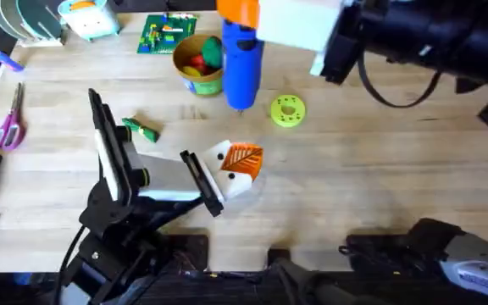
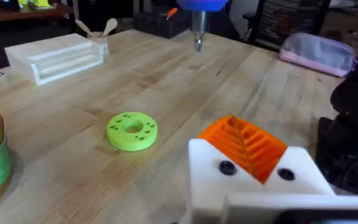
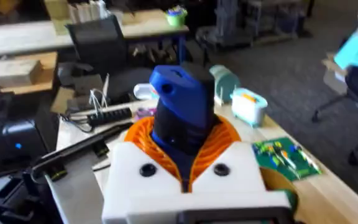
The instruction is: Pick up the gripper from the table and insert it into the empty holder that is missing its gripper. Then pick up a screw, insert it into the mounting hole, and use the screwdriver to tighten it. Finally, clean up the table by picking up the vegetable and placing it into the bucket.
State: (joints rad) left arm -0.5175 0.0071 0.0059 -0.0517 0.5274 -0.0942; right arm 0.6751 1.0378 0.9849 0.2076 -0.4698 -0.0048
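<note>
- Right gripper [image 3: 188,163] is clamped on the screwdriver [image 1: 242,63], held upright in the air, tip down, near the bucket [image 1: 200,66] and the green disc [image 1: 287,110]. Risk: bit comes down off-line w/ the mounting hole, skates off or scars the plastic; the tool could also twist in the pads.
- Left gripper's own finger mount is the holder [image 1: 237,181], which has the orange gripper [image 1: 243,158] seated in it, mid-table. If the mount isn't braced, driver torque may spin or tip it.
- Vegetable [image 1: 141,129] lies loose on the table [image 1: 354,178] by the left arm; an arm sweep could knock it.
- Hidden/unclear: no screw made out; dark dots on the holder face in the left wrist view could be holes or screw heads. Bucket already holds red and green produce, so room for the vegetable is tight.
</note>
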